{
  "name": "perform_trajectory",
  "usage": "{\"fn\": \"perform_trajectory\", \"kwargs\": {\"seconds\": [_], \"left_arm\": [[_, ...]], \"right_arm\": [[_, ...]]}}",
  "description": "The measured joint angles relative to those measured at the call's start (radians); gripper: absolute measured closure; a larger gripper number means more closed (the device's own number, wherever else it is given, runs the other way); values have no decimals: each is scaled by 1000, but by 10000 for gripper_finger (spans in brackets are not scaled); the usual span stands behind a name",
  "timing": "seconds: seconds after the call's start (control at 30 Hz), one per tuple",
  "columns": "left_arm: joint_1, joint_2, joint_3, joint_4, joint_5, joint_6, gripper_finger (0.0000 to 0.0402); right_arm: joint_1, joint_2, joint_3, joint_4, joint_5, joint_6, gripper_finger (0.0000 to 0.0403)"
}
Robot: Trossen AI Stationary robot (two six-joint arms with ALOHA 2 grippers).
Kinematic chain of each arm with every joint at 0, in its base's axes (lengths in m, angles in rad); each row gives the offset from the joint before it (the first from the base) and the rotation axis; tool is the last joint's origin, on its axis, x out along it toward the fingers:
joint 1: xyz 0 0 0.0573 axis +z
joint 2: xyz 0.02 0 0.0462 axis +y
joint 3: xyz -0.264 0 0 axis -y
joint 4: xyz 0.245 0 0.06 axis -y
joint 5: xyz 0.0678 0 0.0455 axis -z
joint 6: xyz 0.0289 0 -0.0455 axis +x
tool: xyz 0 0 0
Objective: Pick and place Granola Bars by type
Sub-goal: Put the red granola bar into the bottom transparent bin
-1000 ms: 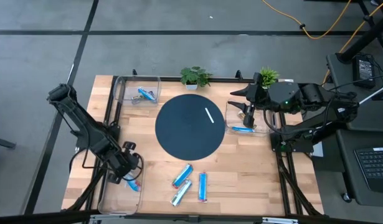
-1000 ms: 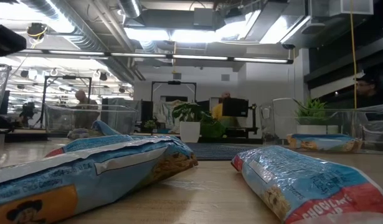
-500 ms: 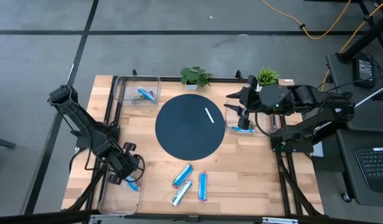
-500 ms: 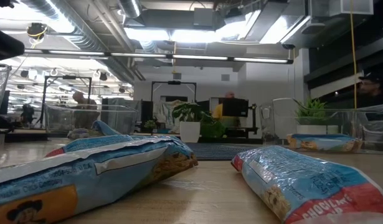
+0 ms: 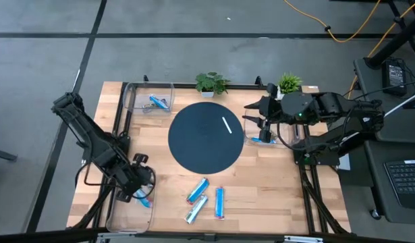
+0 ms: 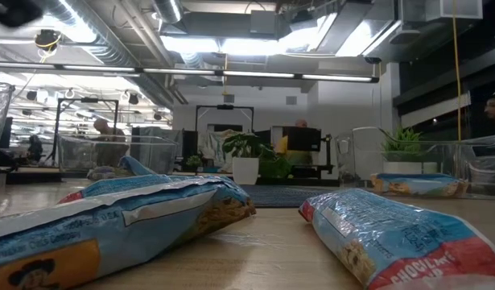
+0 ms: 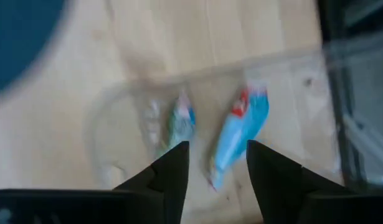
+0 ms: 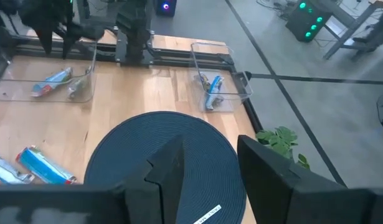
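My left gripper (image 5: 142, 192) (image 7: 217, 149) hangs open over the near-left clear bin (image 5: 123, 216). Under its fingers a blue granola bar (image 7: 238, 134) and a green-tinted one (image 7: 179, 121) lie flat on the bin's floor. My right gripper (image 5: 263, 123) (image 8: 210, 163) is open with nothing between its fingers, above the right bin (image 5: 251, 131), where a blue bar (image 5: 264, 140) lies. Three more bars (image 5: 197, 190) (image 5: 196, 208) (image 5: 219, 202) lie on the wood near the front edge. The far-left bin (image 5: 143, 91) holds bars (image 5: 158, 102).
A round dark mat (image 5: 204, 137) with a thin white mark (image 5: 227, 125) fills the table's middle. Two potted plants (image 5: 211, 83) (image 5: 290, 82) stand at the far edge. A black frame rail (image 5: 119, 128) runs along the table's sides. People show in the room behind.
My left gripper has risen a little above the near-left bin; the blue bar stays on the bin's floor. The bars on the table have not moved.
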Motion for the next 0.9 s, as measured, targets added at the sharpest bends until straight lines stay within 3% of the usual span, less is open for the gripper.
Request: {"fn": "perform_trajectory", "kwargs": {"seconds": [0.17,0.37,0.5,0.67,0.9], "left_arm": [[48,0,221,-64,-153,133,269],[224,-2,441,-11,-267,396,290],[324,-2,483,80,-223,508,301],[398,-1,457,161,-175,615,308],[561,-1,422,183,-24,663,310]], "right_arm": [[7,-2,0,0,-2,-6,252],[35,-9,0,-1,-1,-55,252],[48,-11,0,-53,-28,-46,252],[51,-9,0,-234,-162,50,252],[181,-5,0,-163,-125,-17,255]]}}
